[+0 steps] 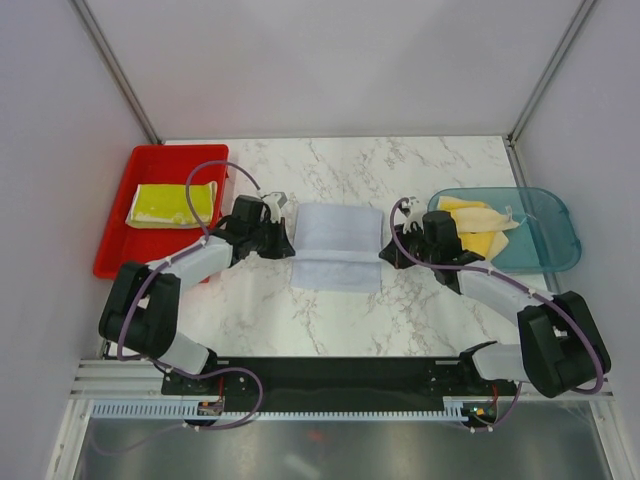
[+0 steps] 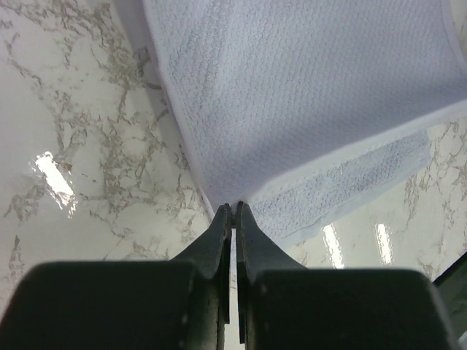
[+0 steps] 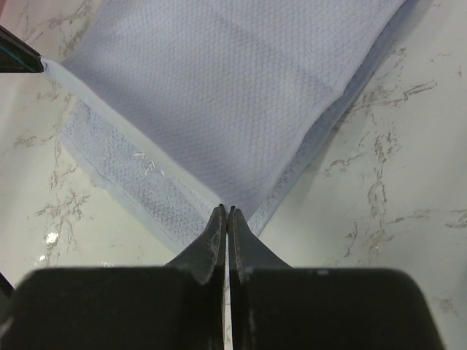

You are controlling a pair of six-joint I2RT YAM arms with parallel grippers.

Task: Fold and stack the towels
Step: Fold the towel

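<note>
White-grey towel (image 1: 338,240) lies half-folded — left gripper (image 2: 233,207) and right gripper (image 3: 227,211) each pinch 1 corner.

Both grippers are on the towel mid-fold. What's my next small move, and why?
Probably draw both corners slightly toward the near edge, then release: the left gripper and right gripper are shut on the top layer of the towel, and a strip of its lower layer shows uncovered.

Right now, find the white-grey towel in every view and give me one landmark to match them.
Top external: white-grey towel at the centre of the marble table.
Left wrist: towel fills upper right, corner pinched in left gripper.
Right wrist: towel fills upper middle, corner pinched in right gripper.
Landmark: uncovered strip of its lower layer, seen in all three.
</note>
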